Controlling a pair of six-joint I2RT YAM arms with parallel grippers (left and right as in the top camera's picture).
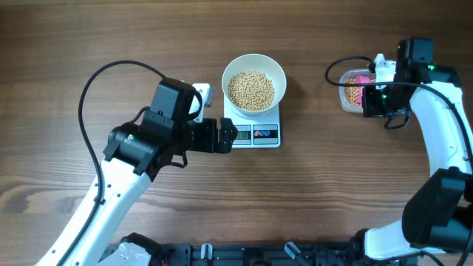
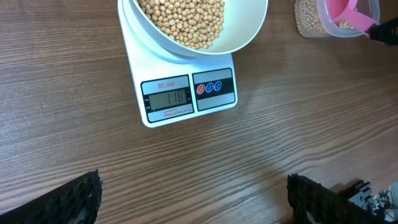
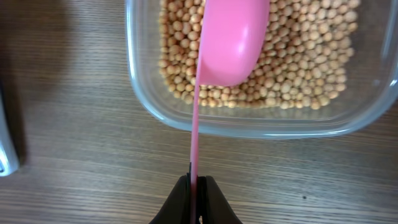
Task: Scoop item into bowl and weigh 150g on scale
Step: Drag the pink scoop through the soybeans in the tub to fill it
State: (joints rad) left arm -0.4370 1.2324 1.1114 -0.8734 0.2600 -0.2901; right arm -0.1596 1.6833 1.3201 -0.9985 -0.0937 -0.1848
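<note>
1. The table [image 1: 310, 192] shows a broad strip of bare wood between the scale [image 1: 255, 134] and the clear container [image 1: 344, 93]. These two stand well apart. More bare wood lies in front of the scale, down to the near edge where the arm bases sit.
2. The left gripper [image 1: 224, 136] is at the scale's front left corner, close against its edge in the overhead view. It is well above the scale and does not touch it. Its jaws stand wide apart, with only wood between them in the left wrist view.
3. A black cable [image 1: 96, 77] loops out to the left of the left arm, over the table.
4. The right gripper [image 3: 198, 186] hangs just outside the near wall of the container. Its jaws are pressed together on the thin handle of a pink scoop [image 3: 231, 43].
5. The bowl [image 1: 279, 70] sits upright on the scale and overhangs its back edge. The display and the buttons at the front stay uncovered.
6. Beans [image 1: 250, 90] fill the bottom of the bowl in a level heap, well below the rim.
7. The display reads 118.
8. The container also holds beans. The head of the scoop lies over them, inside the walls.
</note>
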